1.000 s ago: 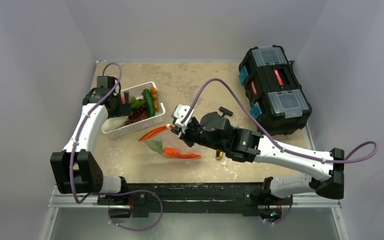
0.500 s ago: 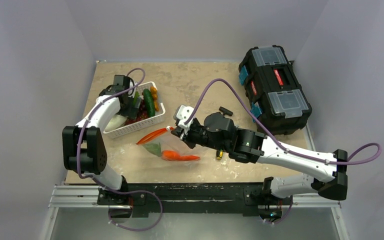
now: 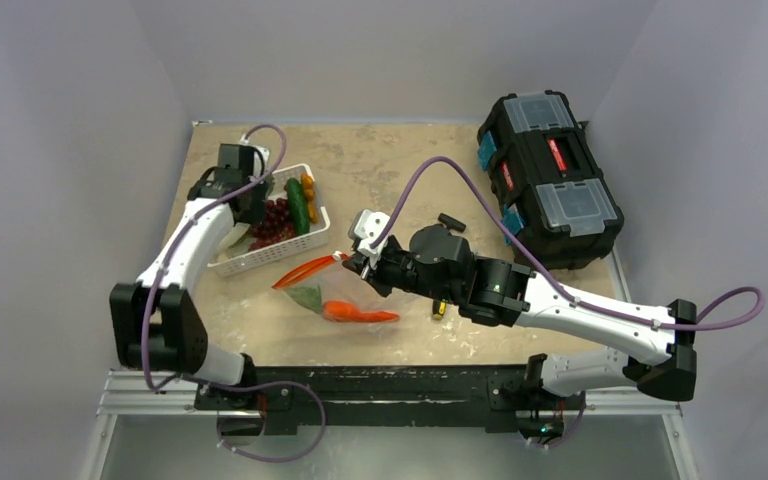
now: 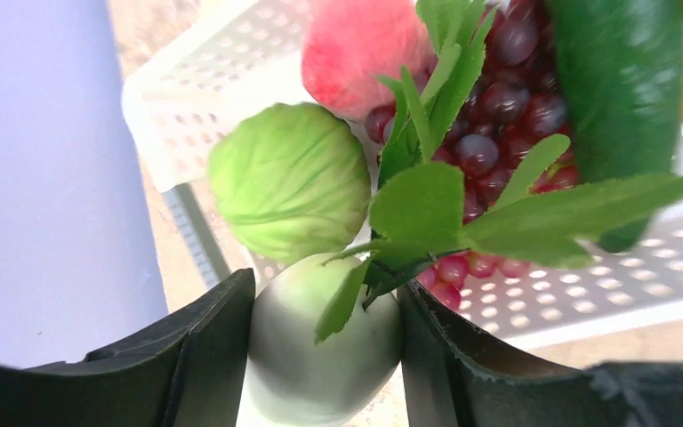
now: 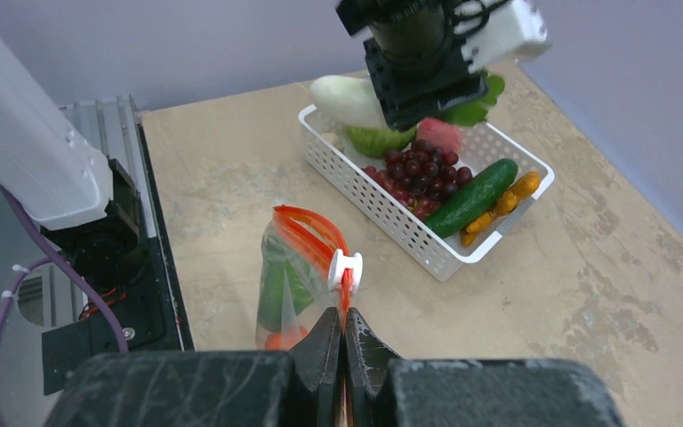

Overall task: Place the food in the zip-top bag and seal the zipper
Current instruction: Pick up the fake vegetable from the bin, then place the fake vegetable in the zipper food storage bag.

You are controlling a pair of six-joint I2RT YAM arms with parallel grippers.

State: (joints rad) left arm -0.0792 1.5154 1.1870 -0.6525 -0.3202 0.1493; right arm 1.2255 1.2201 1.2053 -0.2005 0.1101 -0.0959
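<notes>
My left gripper point(image 4: 325, 286) is shut on the pale white-green bulb of the leafy greens point(image 4: 427, 205), held over the white basket point(image 3: 280, 252); the gripper also shows from above point(image 3: 244, 204). Below it in the basket lie the green cabbage point(image 4: 289, 178), pink peach point(image 4: 356, 40), dark red grapes point(image 4: 498, 107) and green cucumber point(image 4: 622, 89). My right gripper point(image 5: 344, 316) is shut on the end of the red-orange zipper point(image 5: 307, 227), just behind its white slider point(image 5: 345, 269). The clear zip-top bag point(image 3: 332, 292) lies mid-table, mouth open, with an orange carrot point(image 3: 360, 314) and something green inside.
A black toolbox point(image 3: 548, 180) stands at the back right. A small dark tool point(image 3: 439, 308) lies by my right arm. Small orange pieces point(image 5: 514, 191) sit at the basket's end. The table's metal rail point(image 5: 98, 267) runs along the near edge.
My left gripper closed on the greens and shifted a little toward the far wall. My right gripper and the bag have barely moved.
</notes>
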